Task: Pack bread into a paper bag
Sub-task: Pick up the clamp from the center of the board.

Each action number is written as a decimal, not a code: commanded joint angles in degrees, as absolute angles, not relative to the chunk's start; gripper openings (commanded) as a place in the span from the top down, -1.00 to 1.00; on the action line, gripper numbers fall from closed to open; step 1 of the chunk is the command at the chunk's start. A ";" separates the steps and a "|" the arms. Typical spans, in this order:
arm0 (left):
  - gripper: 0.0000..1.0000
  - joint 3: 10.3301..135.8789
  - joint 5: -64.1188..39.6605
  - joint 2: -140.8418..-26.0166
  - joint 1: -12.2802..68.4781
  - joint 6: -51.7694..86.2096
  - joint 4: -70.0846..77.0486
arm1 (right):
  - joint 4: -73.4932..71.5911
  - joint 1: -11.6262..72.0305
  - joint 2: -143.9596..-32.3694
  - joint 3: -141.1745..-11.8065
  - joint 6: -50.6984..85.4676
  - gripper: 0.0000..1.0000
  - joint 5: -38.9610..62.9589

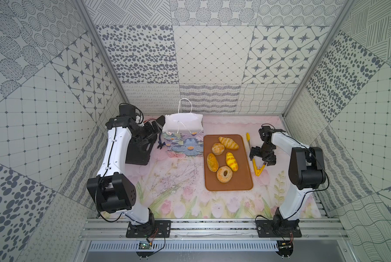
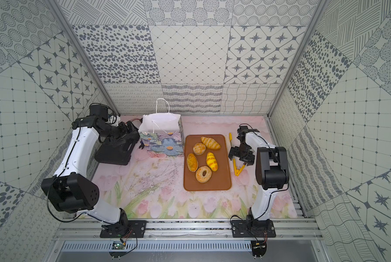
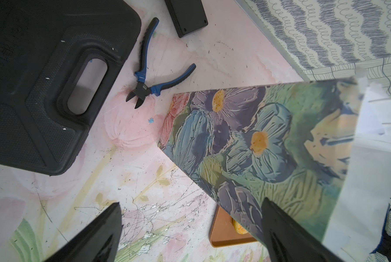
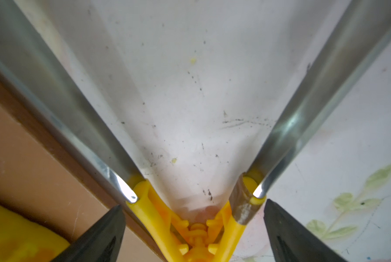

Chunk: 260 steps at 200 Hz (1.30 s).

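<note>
- Right gripper hangs low over the tongs with its jaws spread wide. In the right wrist view its fingers stand on either side of the yellow hinge and are not closed on it. Whether they touch it cannot be told.
- Left gripper is also wide and empty, held beside the printed side of the paper bag.
- All the bread lies on a brown tray near the middle of the tabletop.
- A striped croissant-like loaf lies at the tray's far end, with a round bun just beside it.
- An oval bun and a second striped loaf lie side by side in the middle of the tray.
- A ring-shaped bagel lies nearest the arms' bases, roughly midway between them.
- The bag stands upright with its mouth open, just beside the tray's far corner on the left arm's side. One cord handle stands up and the other droops into the opening.
- The tongs lie on the tabletop along the tray's edge on the right arm's side, arms splayed.
- A black case lies flat beside the bag, under the left arm.
- Blue-handled side cutters lie open between the case and the bag, and a small black box sits farther back.
</note>
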<state>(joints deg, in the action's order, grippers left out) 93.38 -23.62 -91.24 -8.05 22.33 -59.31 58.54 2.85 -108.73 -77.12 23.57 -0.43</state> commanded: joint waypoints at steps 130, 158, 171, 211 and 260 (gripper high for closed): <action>-0.96 92.86 -24.95 -90.70 -8.70 21.71 -58.63 | 58.99 2.64 -114.24 -77.71 21.45 -0.40 0.11; -0.95 92.13 -25.05 -90.44 -8.70 21.97 -58.12 | 57.78 2.88 -112.37 -76.36 21.36 -0.33 0.07; -0.95 91.55 -25.26 -90.28 -8.70 22.27 -57.69 | 56.74 2.99 -110.94 -75.22 21.12 -0.28 0.05; -0.94 90.92 -25.84 -90.10 -8.70 22.84 -56.87 | 54.06 3.08 -106.62 -72.82 20.65 -0.30 -1.98; -0.92 90.47 -26.48 -89.65 -8.72 23.21 -56.09 | 52.27 3.25 -103.52 -71.22 20.65 -0.23 -0.45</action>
